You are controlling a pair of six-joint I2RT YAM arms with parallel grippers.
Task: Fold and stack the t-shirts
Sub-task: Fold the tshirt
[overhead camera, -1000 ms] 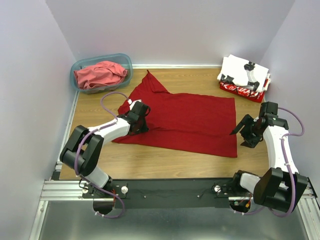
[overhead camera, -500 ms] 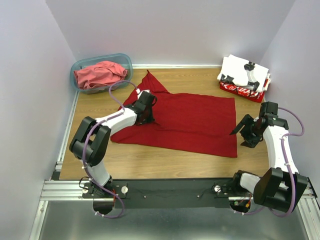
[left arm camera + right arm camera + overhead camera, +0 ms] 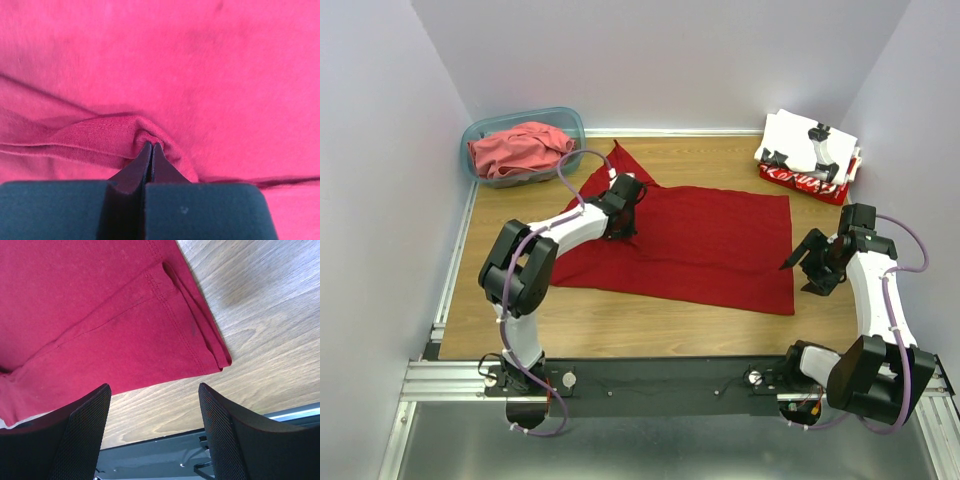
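Note:
A plain deep red t-shirt (image 3: 710, 245) lies spread on the wooden table. My left gripper (image 3: 627, 212) is shut on a fold of it (image 3: 120, 135) near its left part, the pinched cloth bunched at the fingertips (image 3: 151, 147). My right gripper (image 3: 802, 268) is open and empty just off the shirt's right edge; the right wrist view shows the shirt's hemmed corner (image 3: 200, 347) above its fingers (image 3: 85, 425). A paler coral-red shirt (image 3: 520, 148) lies crumpled in the teal tub. A white shirt with black prints (image 3: 810, 145) is stacked on a red one with white lettering (image 3: 800, 181) at the back right.
The translucent teal tub (image 3: 570, 122) stands at the back left by the wall. Pale walls close the table on three sides. The metal rail (image 3: 660, 380) with the arm bases runs along the near edge. Bare wood (image 3: 650, 325) shows in front of the shirt.
My left gripper has moved up and to the right over the shirt, dragging the shirt's left part inward with it. The right arm has not moved.

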